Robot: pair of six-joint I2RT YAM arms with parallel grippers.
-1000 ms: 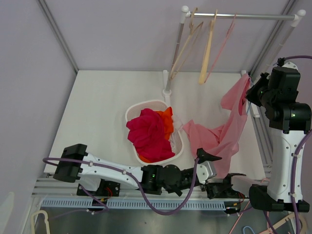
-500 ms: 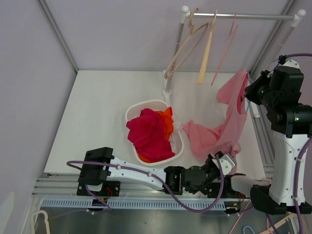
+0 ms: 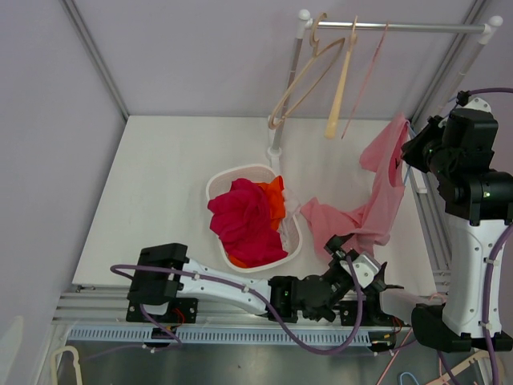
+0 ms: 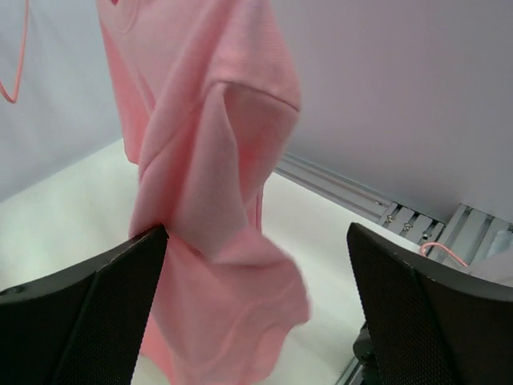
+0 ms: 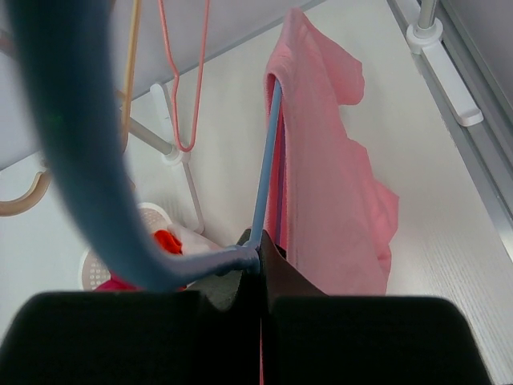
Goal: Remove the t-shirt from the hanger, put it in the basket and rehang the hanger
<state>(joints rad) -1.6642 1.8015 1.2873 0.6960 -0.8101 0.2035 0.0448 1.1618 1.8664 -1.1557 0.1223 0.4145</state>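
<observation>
- Top view: pink t-shirt [image 3: 377, 200] hangs from my right hand [image 3: 407, 156], which is held high; its lower end trails onto the tabletop [image 3: 176, 176].
- My left hand [image 3: 359, 263] sits low at the t-shirt's bottom edge, fingers spread.
- White basket [image 3: 216, 180] of red and orange clothes stands just left of the t-shirt's trailing end.
- Rail [image 3: 401, 26] with wooden hangers [image 3: 341, 80] and a thin pink hanger [image 3: 365, 76] is above and behind the t-shirt.
- Left wrist view: left hand [image 4: 256, 321] wide open, nothing pinched. The t-shirt [image 4: 208, 160] dangles ahead between the two fingers, its fold close by the left finger [image 4: 80, 321]; I cannot tell if it touches.
- Right wrist view: right hand [image 5: 260, 265] clamped shut on the blue hanger [image 5: 268, 152]. The t-shirt [image 5: 321, 200] is draped on that hanger's thin arm, falling to its right.
- Pink hanger [image 5: 184, 80] and basket rim [image 5: 152, 216] lie left of the t-shirt.
</observation>
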